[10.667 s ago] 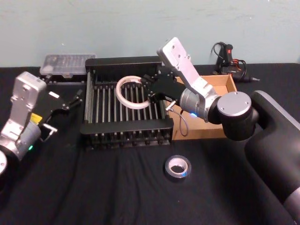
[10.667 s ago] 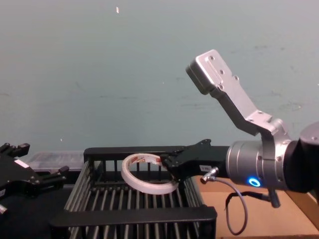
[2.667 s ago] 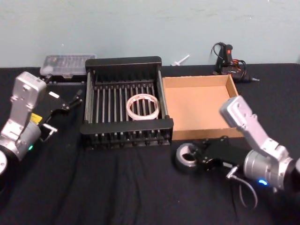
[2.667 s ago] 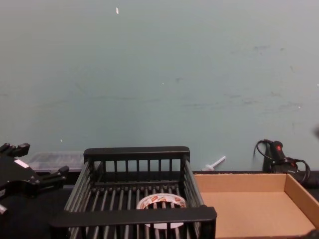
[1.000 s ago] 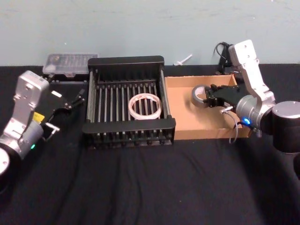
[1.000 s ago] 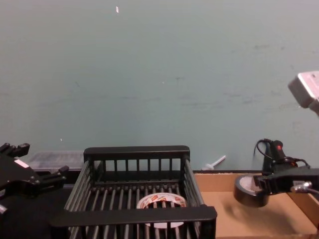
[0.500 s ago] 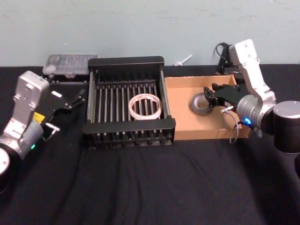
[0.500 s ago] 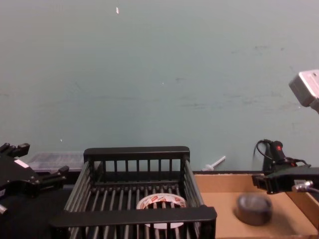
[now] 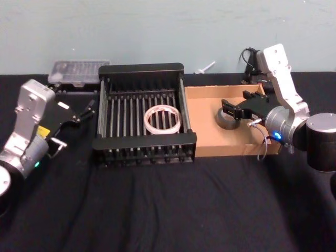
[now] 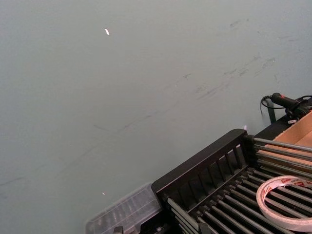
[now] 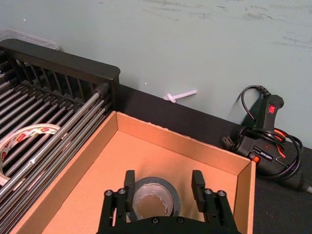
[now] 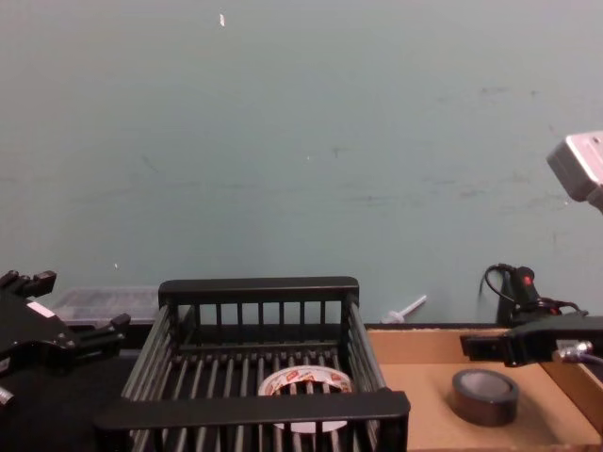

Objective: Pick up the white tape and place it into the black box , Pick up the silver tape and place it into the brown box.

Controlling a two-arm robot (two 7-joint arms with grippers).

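Observation:
The silver tape [image 9: 227, 120] lies flat on the floor of the brown box [image 9: 207, 131], seen also from the right wrist [image 11: 152, 197] and from the chest [image 12: 484, 396]. My right gripper [image 9: 234, 111] hovers just above it, open, with a finger on each side and neither touching the roll [image 11: 163, 184]. The white tape [image 9: 163, 119] rests flat on the slatted floor of the black box [image 9: 142, 69]. Off to the left of the black box, my left gripper [image 9: 73, 125] is parked over the cloth, open and holding nothing.
A clear plastic organiser case [image 9: 79, 69] sits behind the black box's left corner. A glue gun with a coiled cord [image 9: 253, 62] lies behind the brown box, and a small white stick [image 9: 206, 66] lies by the wall. Black cloth covers the table in front.
The right gripper has opened and let go of the silver tape, which dropped onto the brown box's floor and settled flat. The left arm has not moved.

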